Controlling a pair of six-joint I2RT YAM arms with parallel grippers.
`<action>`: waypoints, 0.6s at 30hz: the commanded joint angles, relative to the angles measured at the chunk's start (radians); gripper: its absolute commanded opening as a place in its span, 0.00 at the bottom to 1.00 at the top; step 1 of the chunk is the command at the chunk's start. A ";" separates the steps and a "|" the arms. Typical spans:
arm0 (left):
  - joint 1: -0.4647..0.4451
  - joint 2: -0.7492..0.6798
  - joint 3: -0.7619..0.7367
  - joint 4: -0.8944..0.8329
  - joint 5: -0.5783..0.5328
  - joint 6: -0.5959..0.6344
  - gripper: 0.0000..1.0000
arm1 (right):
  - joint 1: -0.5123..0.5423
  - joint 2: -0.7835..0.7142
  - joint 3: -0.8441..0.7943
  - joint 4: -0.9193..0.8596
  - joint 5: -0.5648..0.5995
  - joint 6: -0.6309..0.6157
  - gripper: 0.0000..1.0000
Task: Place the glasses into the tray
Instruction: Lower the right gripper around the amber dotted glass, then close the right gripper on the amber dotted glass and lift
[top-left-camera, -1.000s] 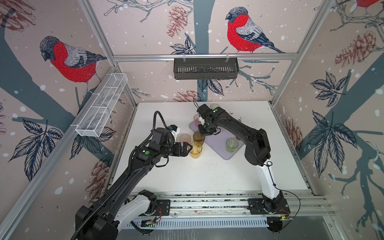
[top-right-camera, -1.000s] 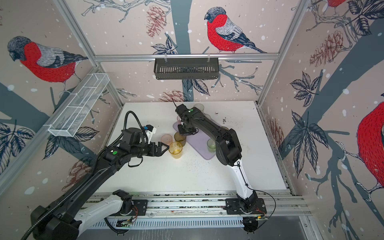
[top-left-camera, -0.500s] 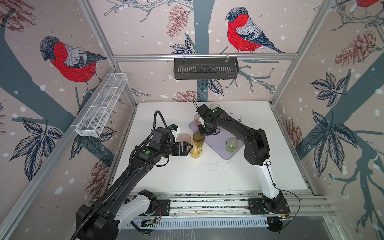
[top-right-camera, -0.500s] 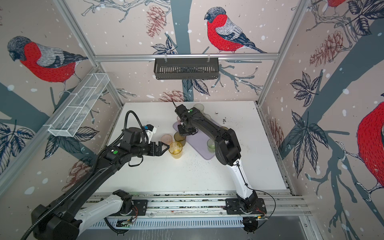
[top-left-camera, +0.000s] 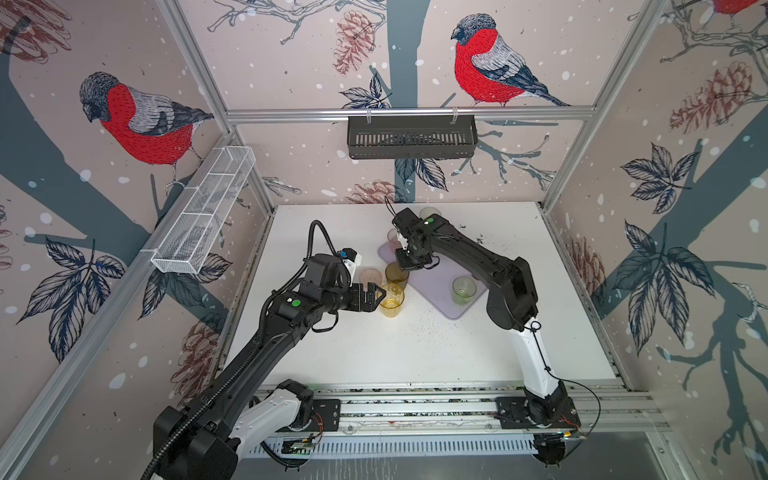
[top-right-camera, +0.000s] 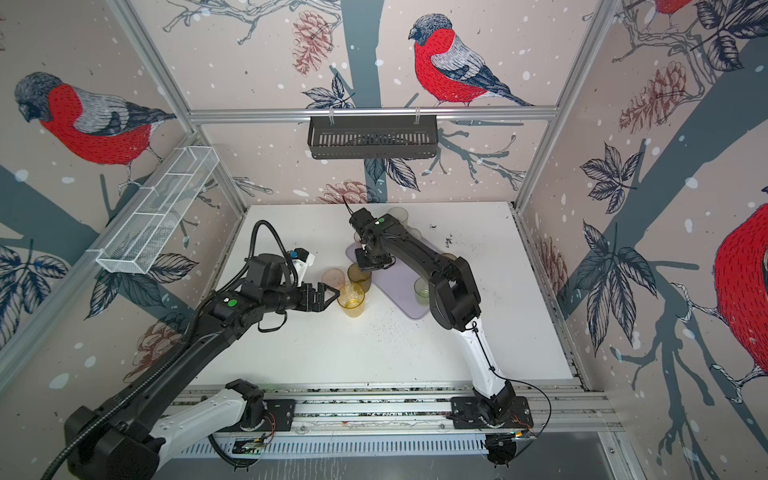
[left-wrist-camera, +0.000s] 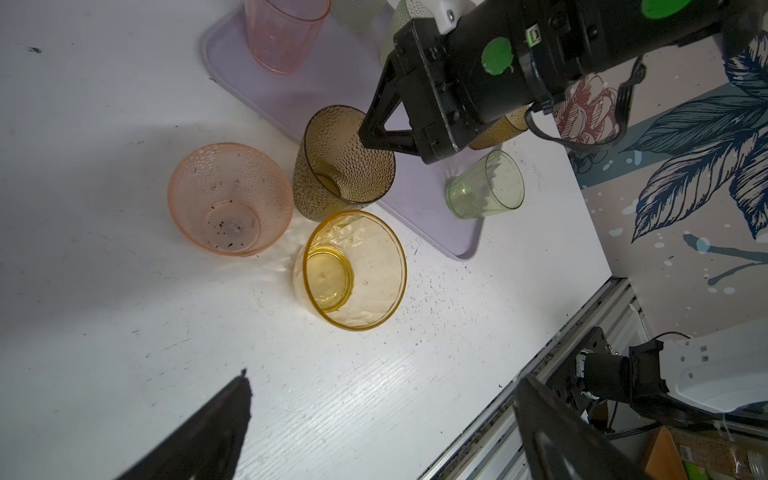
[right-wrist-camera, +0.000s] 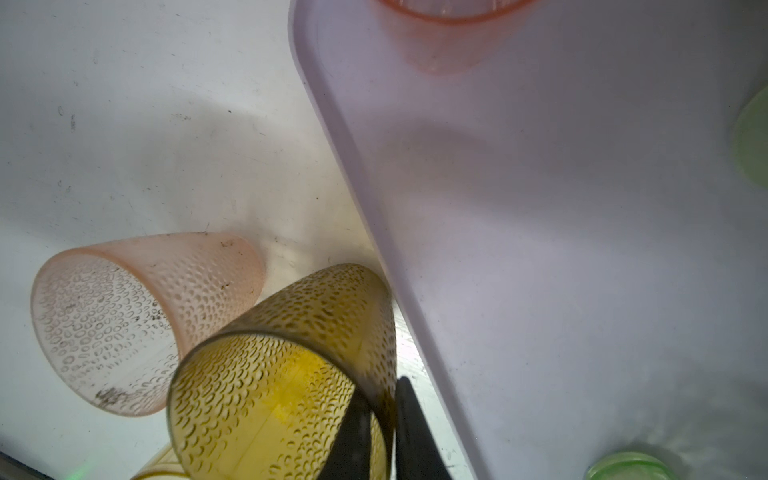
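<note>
Though partly cut off, right gripper (right-wrist-camera: 380, 392) pinches brown glass (right-wrist-camera: 282, 374).

right gripper (top-left-camera: 406, 268) at brown glass (top-left-camera: 395, 277)

Behind the right fingers (left-wrist-camera: 370, 135) you see only a sliver of the second brown glass (left-wrist-camera: 498, 129); beyond them the pink glass (right-wrist-camera: 449, 37), and near them the green glass (right-wrist-camera: 631, 467), are cut by the frame edge.
</note>
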 joint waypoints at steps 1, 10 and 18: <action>0.002 0.006 0.015 0.034 0.028 0.031 0.98 | 0.001 0.002 0.009 -0.015 0.019 -0.016 0.13; 0.002 0.007 0.021 0.045 0.028 0.035 0.98 | 0.000 -0.002 0.021 -0.029 0.031 -0.021 0.09; 0.002 -0.001 0.034 0.038 -0.006 0.046 0.99 | -0.004 -0.013 0.039 -0.043 0.044 -0.027 0.06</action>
